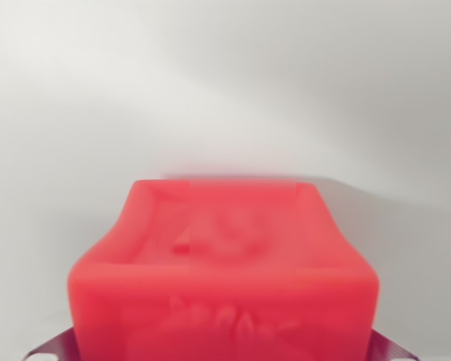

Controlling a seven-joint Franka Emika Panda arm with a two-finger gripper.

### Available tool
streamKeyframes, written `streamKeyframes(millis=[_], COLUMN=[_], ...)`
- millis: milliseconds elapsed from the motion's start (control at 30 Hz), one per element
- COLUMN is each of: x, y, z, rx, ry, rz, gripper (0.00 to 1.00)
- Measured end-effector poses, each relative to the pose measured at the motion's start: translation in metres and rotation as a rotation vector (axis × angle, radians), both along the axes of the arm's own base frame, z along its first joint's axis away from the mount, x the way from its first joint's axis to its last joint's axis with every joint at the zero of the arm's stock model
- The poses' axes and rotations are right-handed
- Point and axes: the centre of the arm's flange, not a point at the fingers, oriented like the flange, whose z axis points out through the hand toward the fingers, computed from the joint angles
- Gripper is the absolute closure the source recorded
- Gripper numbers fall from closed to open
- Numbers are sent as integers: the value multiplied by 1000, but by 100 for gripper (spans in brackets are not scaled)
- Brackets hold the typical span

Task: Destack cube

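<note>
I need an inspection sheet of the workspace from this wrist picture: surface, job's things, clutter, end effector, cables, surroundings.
Surface: plain white surface, bare where visible, soft shadows.
Job's things: one red cube, very close to the camera and blurred, embossed marks on its faces; whether another cube sits under it cannot be told.
Clutter: nothing seen.
End effector: metal finger tips at the bottom corners, on either side of the red cube; contact cannot be told.
Cables: nothing seen.
Surroundings: nothing seen beyond the white surface.
</note>
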Motion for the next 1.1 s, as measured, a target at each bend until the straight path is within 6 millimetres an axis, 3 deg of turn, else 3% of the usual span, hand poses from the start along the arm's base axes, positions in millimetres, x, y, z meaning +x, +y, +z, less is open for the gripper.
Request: streamKeyframes(millis=[533, 567, 1100], x=[1, 1, 0], y=[0, 0, 0], z=[-8, -8, -11], rx=[0, 0, 0], ry=[-2, -2, 0], rz=[0, 0, 0], gripper=[100, 0, 0])
